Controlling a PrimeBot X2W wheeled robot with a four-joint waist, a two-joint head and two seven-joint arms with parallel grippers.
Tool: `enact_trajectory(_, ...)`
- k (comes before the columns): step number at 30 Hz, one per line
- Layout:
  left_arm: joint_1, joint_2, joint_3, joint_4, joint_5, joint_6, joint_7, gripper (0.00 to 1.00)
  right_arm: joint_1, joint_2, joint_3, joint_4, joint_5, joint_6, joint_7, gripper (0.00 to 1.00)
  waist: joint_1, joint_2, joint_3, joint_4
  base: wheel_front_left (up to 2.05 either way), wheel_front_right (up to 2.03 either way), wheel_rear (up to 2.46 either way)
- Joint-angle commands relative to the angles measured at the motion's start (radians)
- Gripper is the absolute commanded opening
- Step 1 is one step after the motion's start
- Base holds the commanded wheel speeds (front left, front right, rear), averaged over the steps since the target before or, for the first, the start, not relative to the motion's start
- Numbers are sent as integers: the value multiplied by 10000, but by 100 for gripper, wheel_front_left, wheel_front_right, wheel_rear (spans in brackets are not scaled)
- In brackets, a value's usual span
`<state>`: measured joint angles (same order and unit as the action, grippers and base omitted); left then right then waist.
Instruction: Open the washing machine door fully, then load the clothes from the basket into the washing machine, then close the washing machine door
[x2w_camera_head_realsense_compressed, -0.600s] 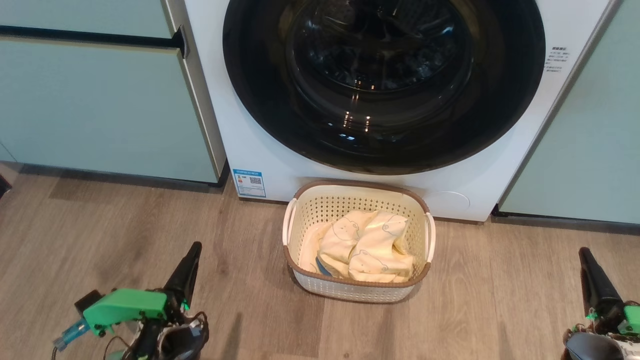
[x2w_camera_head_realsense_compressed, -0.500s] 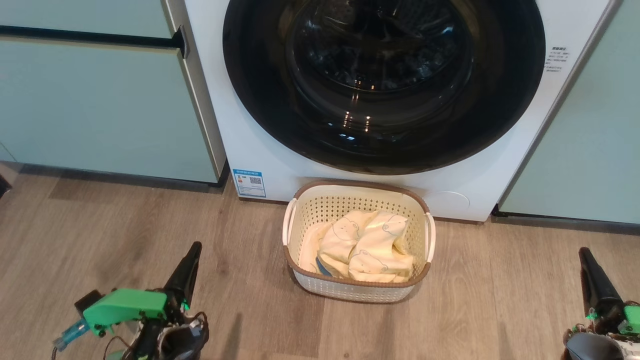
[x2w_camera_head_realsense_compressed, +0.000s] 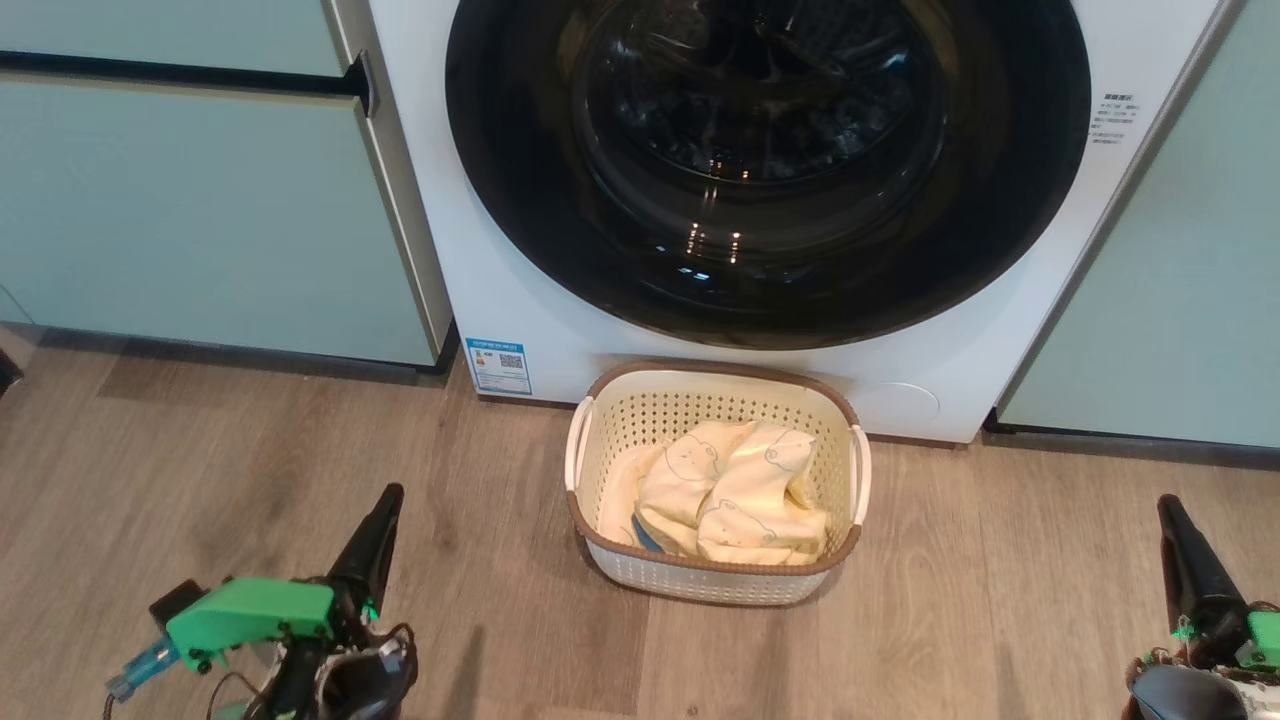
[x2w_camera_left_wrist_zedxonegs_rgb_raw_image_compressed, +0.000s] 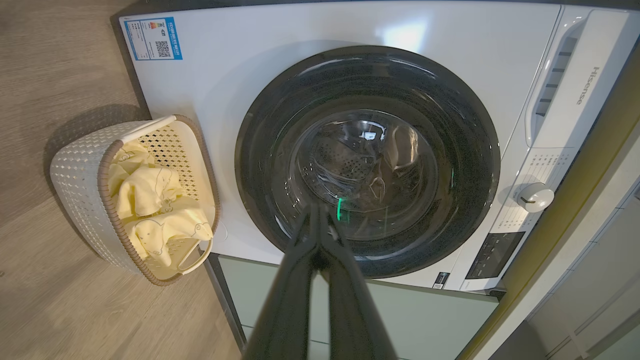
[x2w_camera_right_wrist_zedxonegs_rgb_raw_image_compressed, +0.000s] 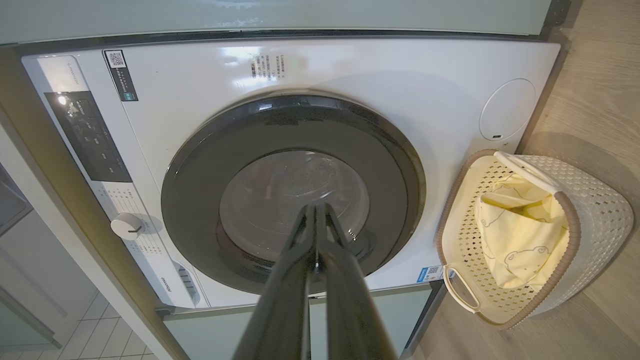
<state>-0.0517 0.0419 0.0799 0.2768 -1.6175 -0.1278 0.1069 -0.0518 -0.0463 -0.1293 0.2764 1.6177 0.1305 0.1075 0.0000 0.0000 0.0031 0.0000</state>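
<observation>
Both left hand (x2w_camera_head_realsense_compressed: 390, 493) and right hand (x2w_camera_head_realsense_compressed: 1166, 503), each pressed together, flank the basket (x2w_camera_head_realsense_compressed: 700, 586) seemingly touching the washing machine (x2w_camera_head_realsense_compressed: 500, 315).

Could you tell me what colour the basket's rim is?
Brown; the basket rim shows best in the head view.

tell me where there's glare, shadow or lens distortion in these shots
Head view: small light reflections glint on the washing machine door; left wrist view: a bright glare patch on the washing machine front, edges bowed; right wrist view: the basket throws a soft shadow.
</observation>
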Motion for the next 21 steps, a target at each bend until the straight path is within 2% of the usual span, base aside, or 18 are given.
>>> enact_trajectory(1, -562, 83, 339, -320, 89, -29, 63, 0, -561, -39, 155, -316, -91, 2, 58, 0, 0, 0, 0, 0, 0, 0, 0)
enact_trajectory(21, -562, 83, 339, -320, 88, -29, 63, 0, -561, -39, 155, -316, -91, 2, 58, 0, 0, 0, 0, 0, 0, 0, 0)
